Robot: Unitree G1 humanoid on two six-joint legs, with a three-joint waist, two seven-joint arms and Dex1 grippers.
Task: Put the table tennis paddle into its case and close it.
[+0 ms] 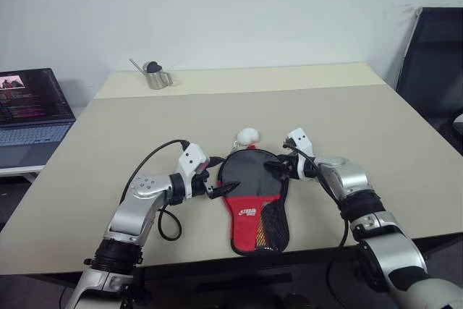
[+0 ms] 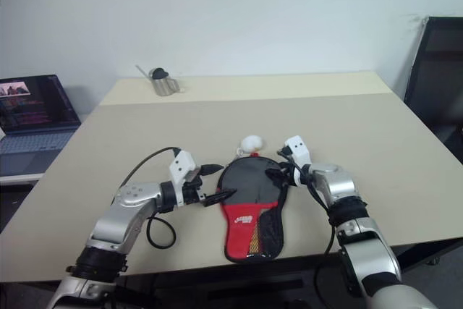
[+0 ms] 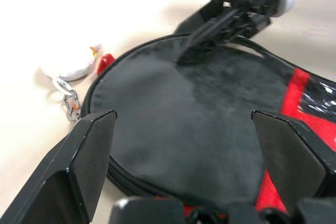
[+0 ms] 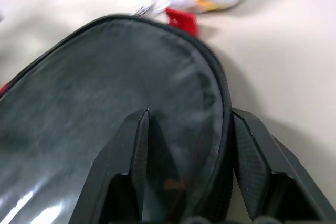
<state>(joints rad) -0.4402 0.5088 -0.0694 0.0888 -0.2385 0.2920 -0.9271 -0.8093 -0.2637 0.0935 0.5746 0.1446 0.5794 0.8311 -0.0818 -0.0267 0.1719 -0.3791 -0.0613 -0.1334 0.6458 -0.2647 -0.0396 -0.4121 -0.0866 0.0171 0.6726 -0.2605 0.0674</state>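
Observation:
The case (image 1: 249, 182) lies flat near the table's front edge, black round part away from me, red lettered part with its mesh pocket toward me. Its white fluffy ball (image 1: 248, 136) rests on the table just past the round end. The table tennis paddle is hidden from view. My left gripper (image 1: 221, 178) hovers at the case's left rim, fingers wide open and empty. My right gripper (image 4: 191, 116) is at the right rim. One finger (image 4: 139, 150) lies over the black face and the other sits outside the zip edge. They stand apart, not clamped.
A small metal watering can (image 1: 155, 76) stands at the table's far left. A laptop (image 1: 29, 106) sits on a side surface to the left, and a black chair (image 1: 434, 56) stands at the right. The table's front edge (image 1: 217, 262) runs just below the case.

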